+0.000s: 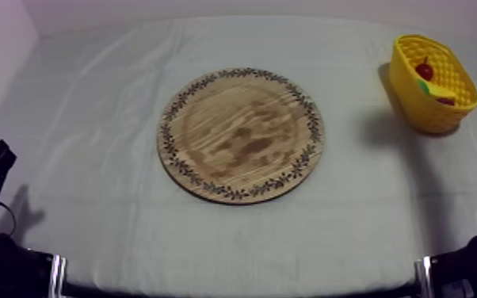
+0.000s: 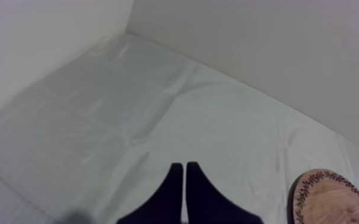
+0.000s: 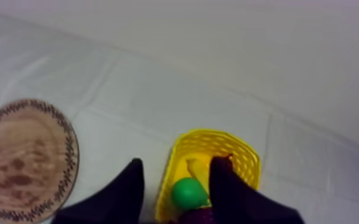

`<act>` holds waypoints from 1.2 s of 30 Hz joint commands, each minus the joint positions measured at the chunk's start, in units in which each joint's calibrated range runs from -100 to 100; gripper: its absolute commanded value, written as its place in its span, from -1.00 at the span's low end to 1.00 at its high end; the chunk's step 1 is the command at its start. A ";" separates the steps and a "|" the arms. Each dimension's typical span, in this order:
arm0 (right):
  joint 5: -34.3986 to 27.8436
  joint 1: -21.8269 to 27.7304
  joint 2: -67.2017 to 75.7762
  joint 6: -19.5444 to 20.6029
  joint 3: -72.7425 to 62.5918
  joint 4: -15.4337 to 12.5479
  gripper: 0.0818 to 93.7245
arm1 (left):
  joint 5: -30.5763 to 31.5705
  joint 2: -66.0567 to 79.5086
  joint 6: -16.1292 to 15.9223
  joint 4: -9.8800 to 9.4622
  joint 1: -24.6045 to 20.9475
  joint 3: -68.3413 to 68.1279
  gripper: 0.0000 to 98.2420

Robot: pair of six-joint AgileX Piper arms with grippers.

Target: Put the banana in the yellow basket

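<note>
The wooden board (image 1: 242,135) is bare. Our right gripper (image 3: 178,162), fingers (image 3: 128,186) wide, faces the yellow basket (image 3: 241,150) straight ahead; our left gripper (image 2: 184,168) is closed.

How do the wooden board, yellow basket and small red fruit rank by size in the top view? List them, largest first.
1. wooden board, clearly largest.
2. yellow basket, farther from the camera, yet far too small for that to matter.
3. small red fruit, partly hidden inside the basket, smallest.
</note>
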State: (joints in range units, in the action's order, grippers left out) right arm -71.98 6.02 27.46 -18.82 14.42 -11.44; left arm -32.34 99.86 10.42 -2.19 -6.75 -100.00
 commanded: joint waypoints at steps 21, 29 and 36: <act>32.53 -3.37 51.20 -1.75 65.70 -4.43 -1.00 | 0.00 -0.04 0.01 0.02 -0.02 0.00 -1.00; 36.13 -6.31 58.23 2.13 77.25 0.03 -1.00 | 0.00 -0.04 0.01 0.02 -0.02 0.00 -1.00; 35.17 -8.16 64.32 3.02 82.49 1.14 -1.00 | 0.00 -0.04 0.01 0.02 -0.02 0.00 -1.00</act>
State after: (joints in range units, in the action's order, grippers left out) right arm -36.21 -1.82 90.77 -16.54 96.22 -11.46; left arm -32.34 99.86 10.42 -2.19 -6.75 -100.00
